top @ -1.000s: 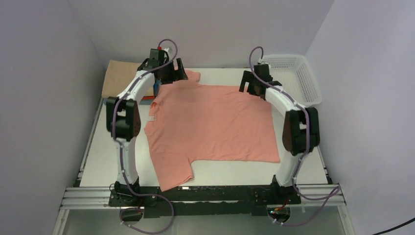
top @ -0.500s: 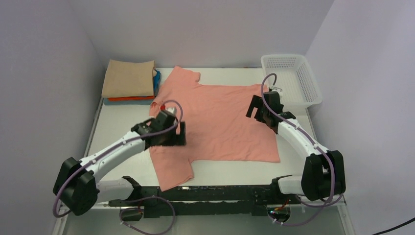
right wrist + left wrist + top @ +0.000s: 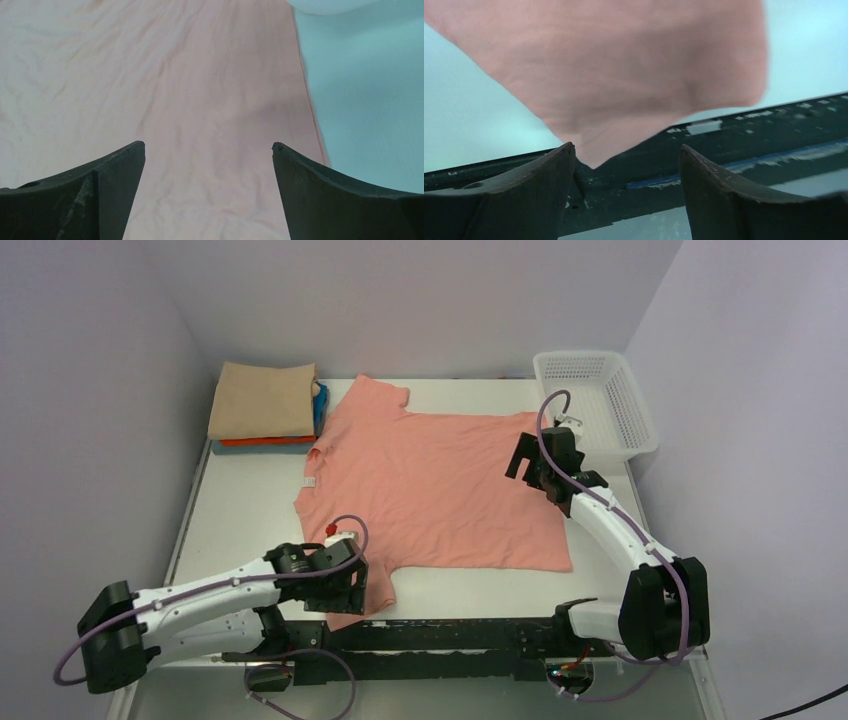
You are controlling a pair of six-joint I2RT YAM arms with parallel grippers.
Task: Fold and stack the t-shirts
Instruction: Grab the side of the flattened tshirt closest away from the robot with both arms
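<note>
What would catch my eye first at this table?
The big salmon-pink t-shirt spread flat across the middle of the table, with the left claw open by its near sleeve tip at the front edge and the right claw open above its right side. Next, the stack of folded shirts in the far left corner and the white basket at the far right.

Place: probably a robotics lab.
Walls: plain panels (image 3: 400, 300) are enclosing a white table (image 3: 240, 510).
Near edge: a metal frame (image 3: 460, 632) is carrying the robot arms (image 3: 610, 525).
</note>
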